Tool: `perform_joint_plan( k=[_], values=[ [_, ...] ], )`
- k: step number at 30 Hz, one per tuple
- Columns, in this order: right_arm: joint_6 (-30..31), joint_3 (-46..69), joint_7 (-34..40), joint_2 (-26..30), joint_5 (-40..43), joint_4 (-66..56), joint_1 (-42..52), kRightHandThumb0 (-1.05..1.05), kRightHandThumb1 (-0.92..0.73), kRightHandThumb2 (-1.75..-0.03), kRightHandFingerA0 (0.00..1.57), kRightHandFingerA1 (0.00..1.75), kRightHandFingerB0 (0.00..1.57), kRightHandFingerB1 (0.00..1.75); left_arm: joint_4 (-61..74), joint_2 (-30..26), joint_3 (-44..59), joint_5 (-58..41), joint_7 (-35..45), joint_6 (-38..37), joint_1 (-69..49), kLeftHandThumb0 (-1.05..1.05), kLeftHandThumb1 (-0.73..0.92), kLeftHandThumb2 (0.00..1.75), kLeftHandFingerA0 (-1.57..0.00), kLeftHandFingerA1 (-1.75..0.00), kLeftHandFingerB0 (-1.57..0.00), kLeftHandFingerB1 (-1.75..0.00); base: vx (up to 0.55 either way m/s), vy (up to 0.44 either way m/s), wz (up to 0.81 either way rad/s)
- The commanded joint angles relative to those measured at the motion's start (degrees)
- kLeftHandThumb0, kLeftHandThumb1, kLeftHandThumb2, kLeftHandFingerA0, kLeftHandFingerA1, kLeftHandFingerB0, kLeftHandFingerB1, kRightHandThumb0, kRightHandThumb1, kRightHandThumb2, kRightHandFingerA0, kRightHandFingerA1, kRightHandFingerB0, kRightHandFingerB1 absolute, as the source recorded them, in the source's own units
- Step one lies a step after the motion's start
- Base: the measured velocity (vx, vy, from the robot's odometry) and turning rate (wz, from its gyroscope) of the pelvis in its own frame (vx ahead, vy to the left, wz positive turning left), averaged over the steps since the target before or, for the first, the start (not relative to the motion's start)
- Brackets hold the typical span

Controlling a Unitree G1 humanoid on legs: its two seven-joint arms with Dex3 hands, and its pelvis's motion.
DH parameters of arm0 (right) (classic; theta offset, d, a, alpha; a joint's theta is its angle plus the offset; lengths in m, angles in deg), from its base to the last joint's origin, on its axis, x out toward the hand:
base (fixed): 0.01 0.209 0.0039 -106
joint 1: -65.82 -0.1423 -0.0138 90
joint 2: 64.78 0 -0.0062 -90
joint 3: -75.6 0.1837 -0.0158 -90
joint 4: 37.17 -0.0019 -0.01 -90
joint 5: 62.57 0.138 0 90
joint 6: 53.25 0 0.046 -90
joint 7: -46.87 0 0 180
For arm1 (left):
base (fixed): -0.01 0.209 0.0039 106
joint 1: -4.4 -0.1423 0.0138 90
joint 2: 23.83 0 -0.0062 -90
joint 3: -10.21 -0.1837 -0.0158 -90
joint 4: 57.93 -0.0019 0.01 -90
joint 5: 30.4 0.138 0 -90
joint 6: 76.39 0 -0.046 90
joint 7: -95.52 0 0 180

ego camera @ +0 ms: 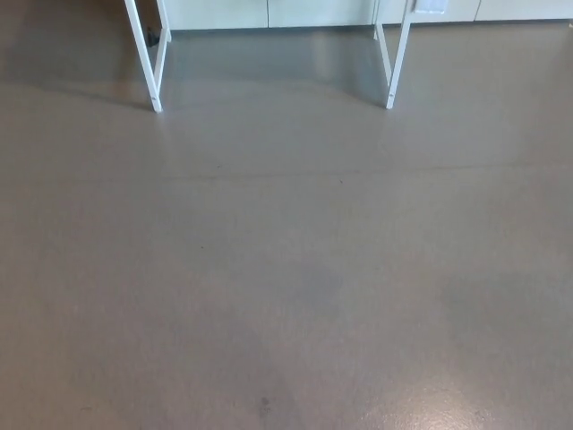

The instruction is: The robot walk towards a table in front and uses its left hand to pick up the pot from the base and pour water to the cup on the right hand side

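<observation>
No pot, base or cup shows in the head view. Only the lower parts of the table appear at the top of the picture: a white left leg (148,54) and a white right leg (394,58), both standing on the floor ahead. The tabletop is out of frame above. Neither of my hands nor any part of my arms is visible.
Grey-brown smooth floor (286,269) fills nearly the whole picture between me and the table legs. A pale wall or cabinet base (269,13) runs along the top behind the legs. A small dark object (152,38) sits by the left leg.
</observation>
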Motion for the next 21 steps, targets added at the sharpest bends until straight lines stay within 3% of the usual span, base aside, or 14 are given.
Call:
perform_joint_plan(
  k=[1, 2, 3, 6, 7, 21],
  values=[
    [-2.17, 1.29, -3.52, 0.15, 3.75, 1.07, 0.99, -0.10, -0.39, -0.86, 0.19, 0.53, 0.13, 0.49, -1.82, -1.61, 0.53, -2.28, 4.03, -2.69, -0.12, 0.13, 0.50, 0.54, -0.38, -0.39, -0.33, -0.36, 0.00, 0.000, 0.00],
    [-2.31, 0.98, -3.09, 0.31, 3.32, 1.14, 1.25, -0.11, -0.39, -0.86, 0.23, 0.54, 0.14, 0.49, -2.26, -1.70, 0.35, -2.18, 4.17, -2.99, -0.09, 0.10, 0.33, 0.80, -0.29, -0.55, -0.22, -0.51, 0.00, 0.000, 0.00],
    [-2.19, 1.19, -3.18, 0.22, 3.70, 1.18, 1.37, -0.08, -0.39, -0.86, 0.24, 0.54, 0.14, 0.49, -2.59, -1.78, 0.29, -2.13, 4.14, -3.10, -0.03, 0.13, 0.50, 0.56, -0.39, -0.40, -0.32, -0.37, 0.00, 0.000, 0.00],
    [-2.21, 1.29, -3.18, 0.02, 4.15, 1.23, 1.74, -0.08, -0.40, -0.86, 0.23, 0.54, 0.14, 0.49, -3.44, -2.14, -0.14, -1.93, 4.54, -3.68, 0.01, 0.09, 0.50, 0.54, -0.39, -0.40, -0.32, -0.36, 0.00, 0.000, 0.00],
    [-2.21, 1.28, -3.08, -0.06, 4.24, 1.26, 1.67, -0.08, -0.38, -0.85, 0.25, 0.55, 0.15, 0.49, -3.62, -2.24, -0.05, -2.19, 5.05, -3.37, 0.25, 0.06, 0.34, 0.81, -0.25, -0.54, -0.20, -0.50, 0.00, 0.000, 0.00],
    [-3.97, 0.02, -3.35, 0.42, 4.46, 3.40, 1.54, -0.08, -0.40, -0.86, 0.30, 0.57, 0.13, 0.49, -4.51, -2.71, -0.45, -2.26, 5.56, -3.71, 1.10, 0.05, 0.34, 0.81, -0.25, -0.54, -0.19, -0.51, 0.00, 0.000, 0.00]
  ],
)
